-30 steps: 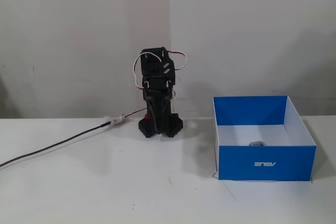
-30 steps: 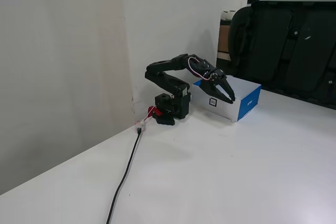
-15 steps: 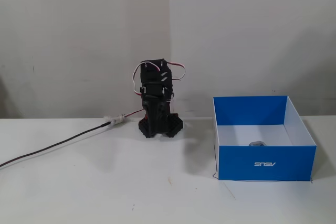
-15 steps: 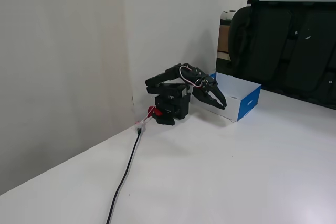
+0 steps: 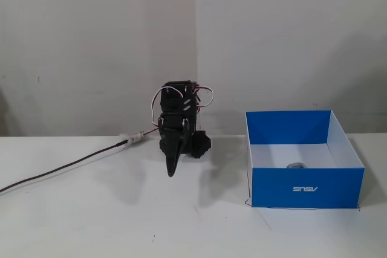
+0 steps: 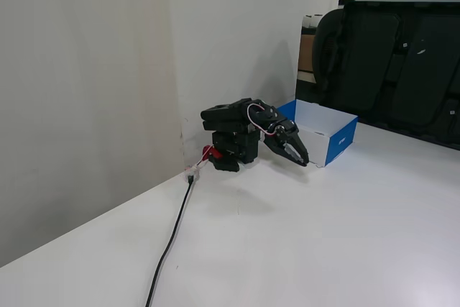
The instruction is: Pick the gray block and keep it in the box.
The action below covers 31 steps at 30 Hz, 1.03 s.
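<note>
Nearest me on the table [image 5: 91, 222], the gripper [image 6: 300, 160] has dropped low and folded toward its base, fingers pressed together and empty. Farther right, the gray block [image 5: 295, 165] already sits inside the box [image 5: 305, 188], so the job looks done.

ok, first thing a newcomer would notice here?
Probably the blue box at the right of a fixed view, open-topped, with the small gray block already lying inside. Next, the black arm folded low by the wall, its gripper pointing down at the table, empty, well left of the box.
</note>
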{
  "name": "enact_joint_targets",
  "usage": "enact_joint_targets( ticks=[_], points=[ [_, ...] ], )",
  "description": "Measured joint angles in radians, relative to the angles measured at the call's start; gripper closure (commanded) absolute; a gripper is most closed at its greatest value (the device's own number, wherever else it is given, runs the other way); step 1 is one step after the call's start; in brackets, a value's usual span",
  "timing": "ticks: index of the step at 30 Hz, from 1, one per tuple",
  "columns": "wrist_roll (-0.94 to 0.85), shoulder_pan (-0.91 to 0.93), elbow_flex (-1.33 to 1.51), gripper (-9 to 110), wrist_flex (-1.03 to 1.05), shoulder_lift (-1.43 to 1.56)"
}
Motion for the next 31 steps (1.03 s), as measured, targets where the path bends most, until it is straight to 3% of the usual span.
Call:
enact_joint_targets(
  ticks=[10,18,26,29,31],
  points=[
    [0.057,0.012,0.021,97,-0.037,0.000],
    [0.074,0.071,0.021,101,-0.037,0.000],
    [0.043,0.014,0.021,101,-0.037,0.000],
    [0.049,0.084,0.021,97,-0.052,0.000],
    [0.044,0.092,0.021,101,-0.055,0.000]
  ],
)
